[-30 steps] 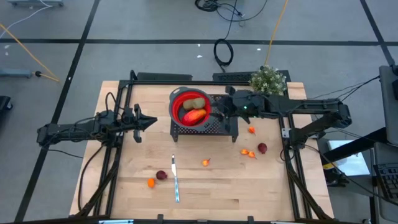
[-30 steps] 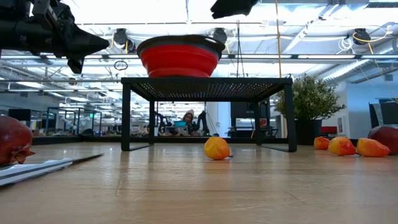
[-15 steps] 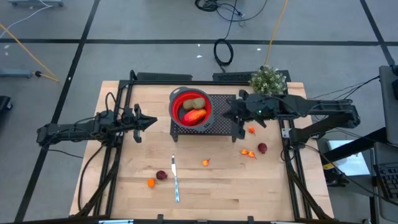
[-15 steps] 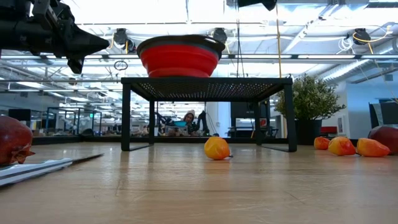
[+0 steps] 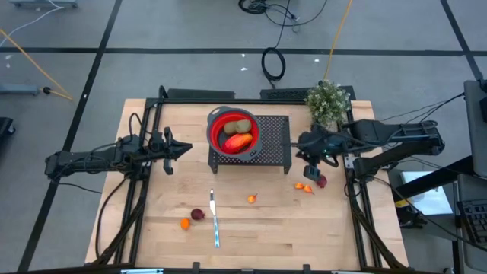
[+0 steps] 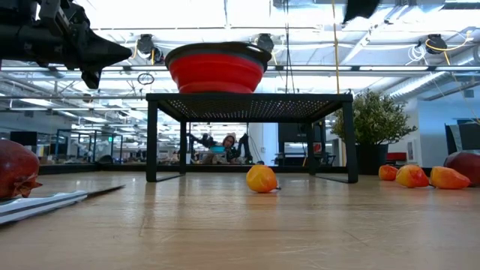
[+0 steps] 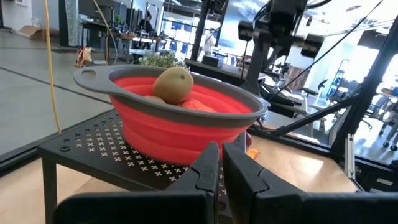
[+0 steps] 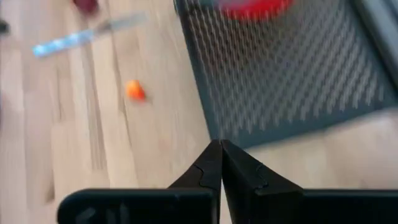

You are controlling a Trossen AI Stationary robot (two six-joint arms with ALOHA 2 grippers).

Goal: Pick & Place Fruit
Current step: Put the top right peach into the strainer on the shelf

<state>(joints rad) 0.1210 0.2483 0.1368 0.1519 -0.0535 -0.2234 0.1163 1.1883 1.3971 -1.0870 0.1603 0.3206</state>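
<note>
My right gripper (image 5: pixel 310 159) is clenched empty beside the rack (image 5: pixel 274 152), above the loose fruit (image 5: pixel 303 186); 3 pieces lie in the red bowl (image 5: pixel 214 122). Descending clenched, I risk knocking a piece away. Left gripper (image 5: pixel 183 148) waits, clenched.

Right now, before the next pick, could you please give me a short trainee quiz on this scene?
1. True or false: the red bowl stands on the black perforated stand.
2. Which of these lies in the bowl? A: the knife. B: the kiwi-like fruit. C: the potted plant.
3. Fill in the blank: the right arm's jaws, to the right of the stand, are ____ (open or shut).

Key: 1 true; 2 B; 3 shut.
</note>
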